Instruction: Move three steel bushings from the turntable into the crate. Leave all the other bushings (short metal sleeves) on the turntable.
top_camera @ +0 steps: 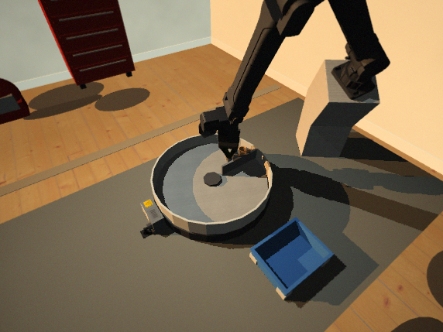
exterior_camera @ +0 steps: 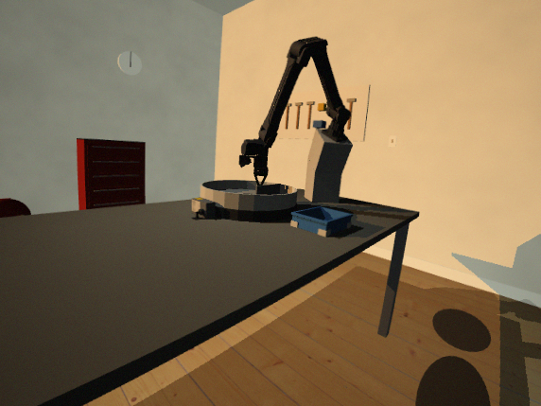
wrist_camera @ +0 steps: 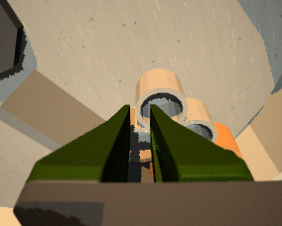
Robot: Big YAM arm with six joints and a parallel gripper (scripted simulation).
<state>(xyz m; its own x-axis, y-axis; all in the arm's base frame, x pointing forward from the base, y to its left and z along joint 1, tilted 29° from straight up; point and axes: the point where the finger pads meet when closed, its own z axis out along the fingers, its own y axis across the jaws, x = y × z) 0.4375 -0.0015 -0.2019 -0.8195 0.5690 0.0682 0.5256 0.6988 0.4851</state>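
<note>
On the turntable (top_camera: 207, 229) (exterior_camera: 236, 201) (wrist_camera: 99, 40), the pincer (top_camera: 229, 157) (exterior_camera: 260, 183) (wrist_camera: 140, 113) points down, nearly closed on nothing, probably to line up with the clustered steel bushings (top_camera: 243, 150) (wrist_camera: 160, 81), while the crate (top_camera: 286, 256) (exterior_camera: 314, 224) waits beside it, bushing-free, presumably for a short carry.

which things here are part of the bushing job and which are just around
For the job:
- gripper
- bushings
- turntable
- blue crate

Just around:
- red drawer cabinet
- wall clock
- hammers
</note>
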